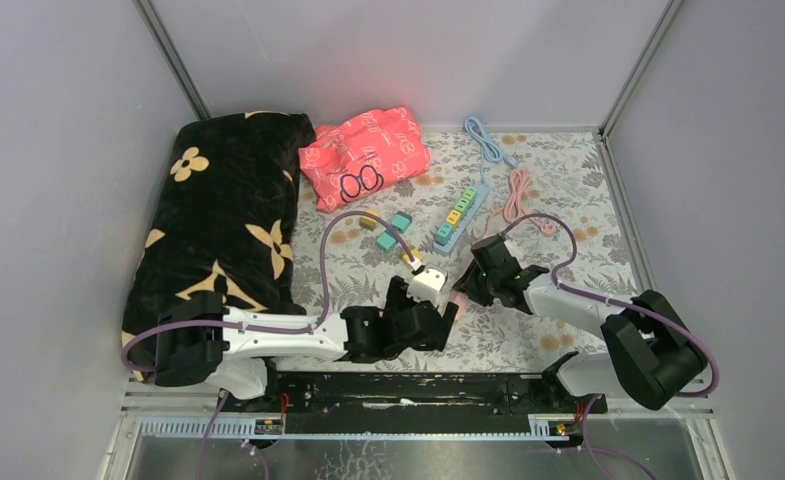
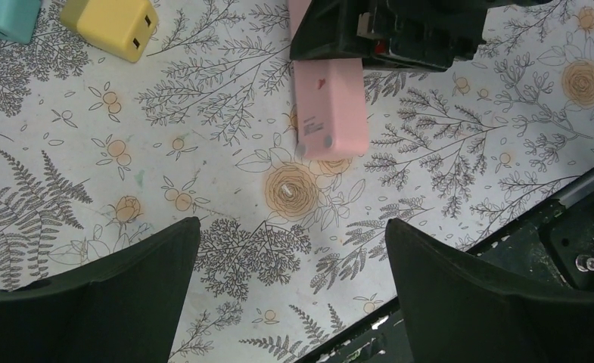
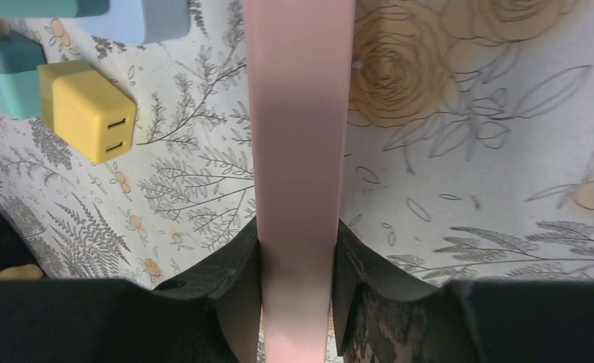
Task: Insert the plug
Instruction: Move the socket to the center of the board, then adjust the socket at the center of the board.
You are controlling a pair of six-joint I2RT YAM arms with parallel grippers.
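A pink power strip, a long flat block, is clamped between the fingers of my right gripper (image 3: 297,231). In the left wrist view the pink strip sticks out of the right gripper (image 2: 399,30) just over the flowered cloth. My left gripper (image 2: 290,227) hangs open beside it, a short way off, with nothing between its fingers. From above, the two grippers (image 1: 433,322) (image 1: 473,285) meet near the table's front middle. The blue power strip (image 1: 460,218) lies behind them with several coloured plugs in it.
A yellow plug (image 2: 112,26) and a teal plug (image 2: 2,15) lie loose on the cloth to the left. A black flowered blanket (image 1: 223,230) fills the left side. At the back are a pink bag (image 1: 366,155), a blue cable (image 1: 488,140) and a pink cable (image 1: 523,200).
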